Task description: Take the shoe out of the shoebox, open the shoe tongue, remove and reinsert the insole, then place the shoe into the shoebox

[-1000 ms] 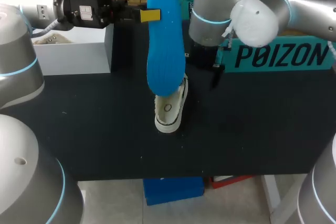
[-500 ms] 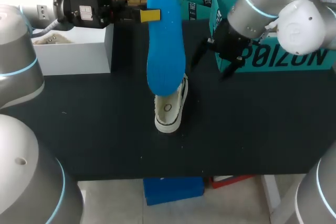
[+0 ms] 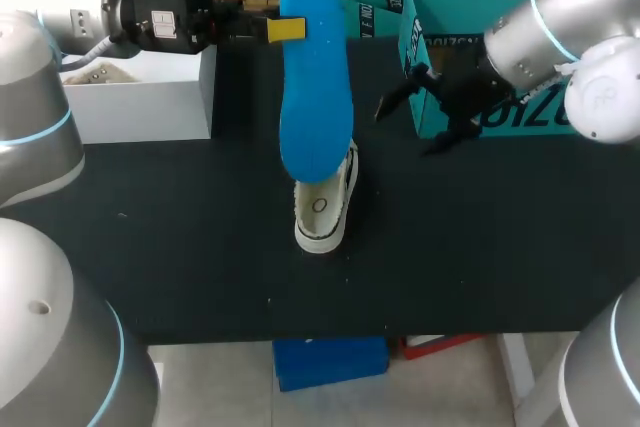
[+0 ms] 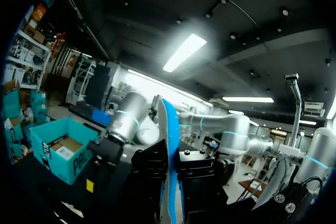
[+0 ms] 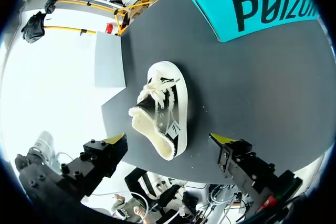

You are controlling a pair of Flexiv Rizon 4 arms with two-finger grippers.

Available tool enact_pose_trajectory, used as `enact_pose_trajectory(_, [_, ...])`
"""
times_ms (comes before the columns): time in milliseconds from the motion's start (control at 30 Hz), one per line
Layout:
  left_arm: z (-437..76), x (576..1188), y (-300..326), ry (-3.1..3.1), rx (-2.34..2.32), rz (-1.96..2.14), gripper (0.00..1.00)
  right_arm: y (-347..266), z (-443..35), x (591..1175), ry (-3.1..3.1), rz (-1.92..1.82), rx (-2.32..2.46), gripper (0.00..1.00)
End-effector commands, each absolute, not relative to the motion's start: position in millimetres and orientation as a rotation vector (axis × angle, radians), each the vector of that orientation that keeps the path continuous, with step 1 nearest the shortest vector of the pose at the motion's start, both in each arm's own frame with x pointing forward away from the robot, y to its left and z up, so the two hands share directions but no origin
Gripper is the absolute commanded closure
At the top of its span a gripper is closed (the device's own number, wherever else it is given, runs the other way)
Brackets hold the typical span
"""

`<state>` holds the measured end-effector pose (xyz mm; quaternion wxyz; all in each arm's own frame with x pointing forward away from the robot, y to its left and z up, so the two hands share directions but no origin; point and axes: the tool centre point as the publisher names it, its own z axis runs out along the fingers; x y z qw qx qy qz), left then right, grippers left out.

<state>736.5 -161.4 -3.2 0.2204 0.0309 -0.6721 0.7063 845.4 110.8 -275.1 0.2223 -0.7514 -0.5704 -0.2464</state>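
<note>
A blue insole (image 3: 315,87) hangs upright above the table, and my left gripper (image 3: 285,29) is shut on its upper part from the left. In the left wrist view the insole (image 4: 169,145) shows edge-on between the black fingers (image 4: 152,171). Below its lower end a white and dark sneaker (image 3: 325,212) lies on the black table, tongue and laces loose. My right gripper (image 3: 415,125) hovers open and empty, right of the insole and in front of the teal shoebox (image 3: 520,7). Its wrist view looks down on the sneaker (image 5: 163,111) beneath the spread fingers (image 5: 116,140), with the shoebox (image 5: 252,3) beyond.
A white open box (image 3: 140,97) stands at the back left of the black table (image 3: 200,247). A second teal box piece (image 3: 375,9) is behind the insole. A blue object (image 3: 330,362) sits below the table's front edge.
My right arm has risen a little and turned in front of the shoebox, uncovering the box. The left arm and insole have not moved.
</note>
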Motion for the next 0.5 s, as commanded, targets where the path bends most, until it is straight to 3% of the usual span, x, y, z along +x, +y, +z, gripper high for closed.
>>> enact_pose_trajectory(33, [-4.0,735.3,-162.1,-1.86,0.089,1.957,1.0,109.7,-277.7,844.1,-1.543,-0.74,-2.036,0.0])
enact_pose_trajectory(500, [-4.0,735.3,-162.1,-1.86,0.089,1.957,1.0,110.5,-269.9,846.9,-1.427,-0.899,-1.874,0.0])
